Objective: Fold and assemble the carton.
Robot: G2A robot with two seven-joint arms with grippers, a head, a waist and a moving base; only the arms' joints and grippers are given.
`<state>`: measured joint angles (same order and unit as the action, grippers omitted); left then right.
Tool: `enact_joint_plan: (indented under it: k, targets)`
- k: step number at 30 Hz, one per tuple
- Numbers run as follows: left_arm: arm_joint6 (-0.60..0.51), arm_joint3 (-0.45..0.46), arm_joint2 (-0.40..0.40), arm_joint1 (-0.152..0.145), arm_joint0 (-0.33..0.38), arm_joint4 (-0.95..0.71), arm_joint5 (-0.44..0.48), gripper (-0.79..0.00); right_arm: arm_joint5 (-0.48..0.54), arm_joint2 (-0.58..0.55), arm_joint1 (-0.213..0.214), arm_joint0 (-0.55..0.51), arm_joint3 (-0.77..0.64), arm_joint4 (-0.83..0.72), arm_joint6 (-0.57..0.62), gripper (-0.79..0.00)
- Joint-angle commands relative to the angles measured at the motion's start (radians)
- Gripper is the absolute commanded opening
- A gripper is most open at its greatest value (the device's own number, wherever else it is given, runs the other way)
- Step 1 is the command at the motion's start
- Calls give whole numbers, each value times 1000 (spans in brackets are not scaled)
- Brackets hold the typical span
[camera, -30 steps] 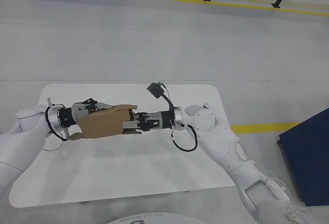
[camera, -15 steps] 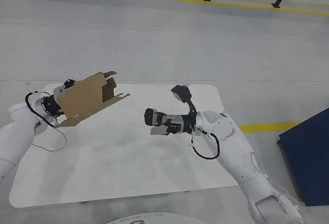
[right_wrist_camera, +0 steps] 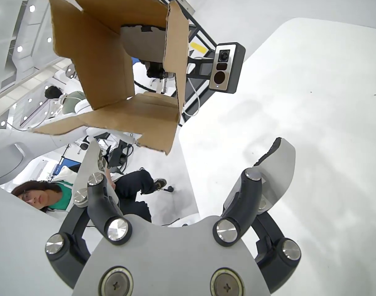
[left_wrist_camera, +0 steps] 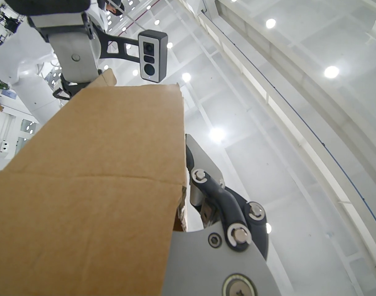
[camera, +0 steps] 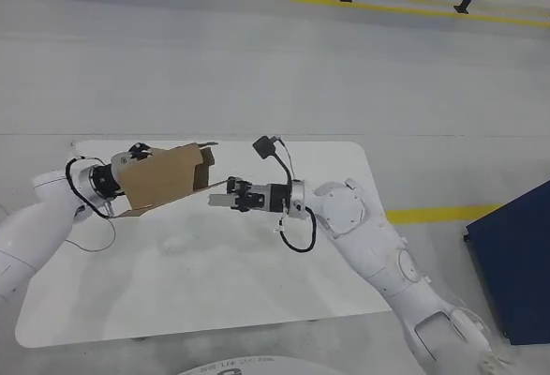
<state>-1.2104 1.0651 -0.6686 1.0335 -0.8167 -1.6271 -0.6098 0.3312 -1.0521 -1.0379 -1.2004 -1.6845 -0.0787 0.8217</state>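
A brown carton [camera: 167,175], partly folded with its flaps loose, hangs tilted over the left back part of the white table [camera: 209,281]. My left gripper [camera: 125,174] is shut on its left end; in the left wrist view the carton [left_wrist_camera: 92,167] hides one side of the left gripper [left_wrist_camera: 184,170] and one grey finger [left_wrist_camera: 203,161] shows. My right gripper [camera: 222,200] sits just off the carton's lowest flap, open and holding nothing. The right wrist view looks into the carton's open end [right_wrist_camera: 120,72], beyond the spread right gripper [right_wrist_camera: 184,152].
The table's front and right parts lie bare under the arms. A dark blue block [camera: 537,253] stands on the floor to the right of the table. A yellow line [camera: 443,214] crosses the floor beside it.
The left arm swung the carton up toward the far left, then brought it back down toward the middle. The right gripper drew away from the carton, then moved left again close to its flap.
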Motion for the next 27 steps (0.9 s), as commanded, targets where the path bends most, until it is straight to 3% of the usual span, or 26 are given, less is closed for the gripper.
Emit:
enact_joint_plan:
  k: [1,10,27]
  targets:
    - [-5,-4,20,-1,7,2,5,-785,-15,16,-5,14,9,13,-8,0]
    - [-39,0,106,-11,36,4,39,-785,-61,78,-27,71,55,27,-38,0]
    - [-85,20,185,-58,81,-122,85,-785,12,-36,-13,17,77,-114,-18,0]
